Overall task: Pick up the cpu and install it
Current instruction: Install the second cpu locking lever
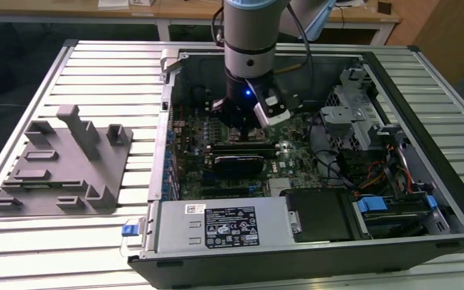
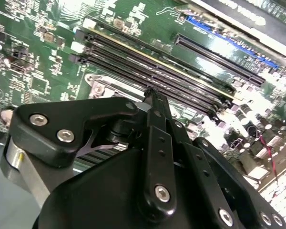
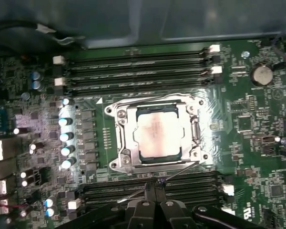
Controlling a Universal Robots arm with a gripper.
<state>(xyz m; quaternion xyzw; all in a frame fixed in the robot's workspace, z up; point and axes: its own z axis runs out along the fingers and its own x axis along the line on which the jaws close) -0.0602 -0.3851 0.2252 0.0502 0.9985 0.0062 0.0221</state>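
In the first wrist view the cpu (image 3: 158, 133), a flat silver square, lies inside the metal-framed socket (image 3: 121, 119) on the green motherboard (image 3: 243, 100). My gripper (image 3: 155, 183) hovers a little off the socket's edge, over the memory slots (image 3: 190, 187). Its black fingers are together and shut, with nothing between them. A thin metal rod (image 3: 181, 170) runs slanted past the fingertips. The second wrist view has the gripper (image 2: 150, 93) above the socket frame (image 2: 101, 88). In the exterior view the gripper (image 1: 237, 124) hangs low inside the open computer case (image 1: 413, 84).
A grey plastic fixture (image 1: 63, 163) stands on the slatted table (image 1: 95, 72) at the exterior view's left. Inside the case are a power supply (image 1: 224, 223), drive bays (image 1: 361, 121), cables (image 1: 377, 175) and a black card (image 1: 236, 162). More memory slots (image 3: 138, 71) and capacitors (image 3: 66, 136) surround the socket.
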